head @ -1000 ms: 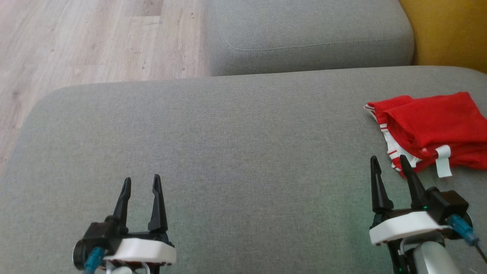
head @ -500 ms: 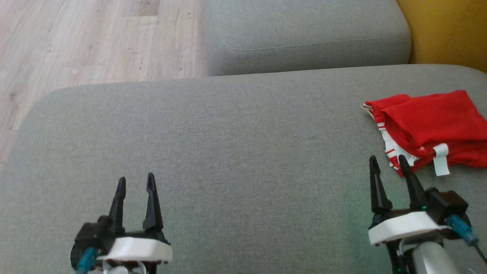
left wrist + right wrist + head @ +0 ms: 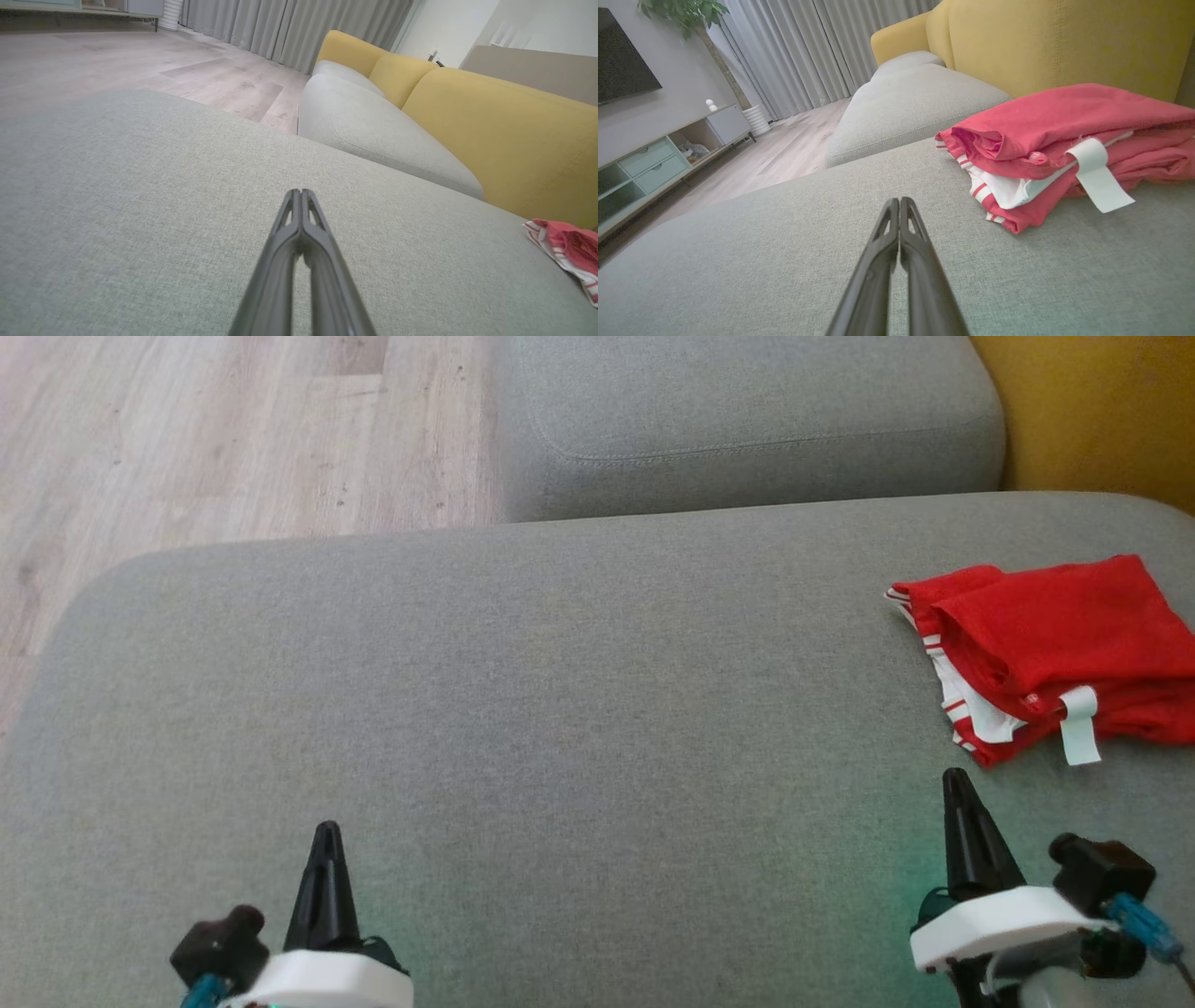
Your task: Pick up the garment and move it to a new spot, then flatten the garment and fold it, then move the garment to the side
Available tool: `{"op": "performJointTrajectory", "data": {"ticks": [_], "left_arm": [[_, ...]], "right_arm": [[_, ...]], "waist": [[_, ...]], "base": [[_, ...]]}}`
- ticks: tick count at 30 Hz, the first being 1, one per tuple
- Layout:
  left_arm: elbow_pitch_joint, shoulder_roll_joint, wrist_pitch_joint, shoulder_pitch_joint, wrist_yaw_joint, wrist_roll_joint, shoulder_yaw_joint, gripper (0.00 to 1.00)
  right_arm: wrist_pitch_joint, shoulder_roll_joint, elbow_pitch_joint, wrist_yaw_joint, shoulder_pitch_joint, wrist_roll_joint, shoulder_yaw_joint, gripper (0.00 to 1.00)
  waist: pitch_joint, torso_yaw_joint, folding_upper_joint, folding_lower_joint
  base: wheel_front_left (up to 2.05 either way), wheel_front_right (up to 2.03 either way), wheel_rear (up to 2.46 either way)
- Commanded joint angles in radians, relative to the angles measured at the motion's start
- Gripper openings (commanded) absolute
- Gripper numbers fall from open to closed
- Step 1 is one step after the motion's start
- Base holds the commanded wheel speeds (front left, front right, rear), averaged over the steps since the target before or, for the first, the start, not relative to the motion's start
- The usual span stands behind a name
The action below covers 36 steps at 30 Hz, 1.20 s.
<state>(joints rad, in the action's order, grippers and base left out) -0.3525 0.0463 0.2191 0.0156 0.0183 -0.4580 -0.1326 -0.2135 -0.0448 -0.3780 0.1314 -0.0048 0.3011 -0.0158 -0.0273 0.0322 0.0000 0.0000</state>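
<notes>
At the far left, beyond the seat's left edge, lies pale wooden floor [image 3: 187,429]; the grey seat cushion [image 3: 560,691] carries everything else. Near its front edge, left of centre, the left gripper [image 3: 327,835] hovers with its two dark fingers pressed together into a single point and nothing between them; its wrist view shows the same, the left gripper [image 3: 301,192] clenched over bare fabric. The wide middle of the cushion holds no cloth. Near the front edge on the right, the right gripper [image 3: 957,784] is likewise clenched on nothing, and the right gripper [image 3: 899,201] points at bare cushion just short of the cloth without touching it. The red garment [image 3: 1055,625] rests at the right edge of the seat, close to the back corner, below the yellow backrest [image 3: 1092,411]; it is stacked in layers, its white-and-red striped trim showing at the left side and a white tag [image 3: 1078,737] hanging out toward the front; the garment [image 3: 1055,121] looks like a compact, slightly puffy bundle. Judging by that, the picking, flattening, folding and moving aside all appear done; little or nothing seems left, though the bundle's right part runs out of the head view, so its full neatness cannot be told.
</notes>
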Motion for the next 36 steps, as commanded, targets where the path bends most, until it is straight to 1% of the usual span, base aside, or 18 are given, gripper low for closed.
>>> {"op": "performJointTrajectory", "data": {"ticks": [1,36], "left_arm": [[0.036,0.001,-0.008,-0.05,0.005,-0.029,0.017,0.0],[0.058,0.002,-0.107,-0.072,0.038,-0.373,0.086,0.0]], "right_arm": [[0.007,-0.002,0.04,0.0,-0.044,0.036,0.008,0.0],[0.105,-0.003,0.069,0.0,-0.062,0.425,0.045,0.0]], "waist": [[0.0,0.0,0.0,0.0],[0.01,-0.01,0.0,0.0]], "base": [[0.0,0.0,0.0],[0.0,0.0,0.0]]}}
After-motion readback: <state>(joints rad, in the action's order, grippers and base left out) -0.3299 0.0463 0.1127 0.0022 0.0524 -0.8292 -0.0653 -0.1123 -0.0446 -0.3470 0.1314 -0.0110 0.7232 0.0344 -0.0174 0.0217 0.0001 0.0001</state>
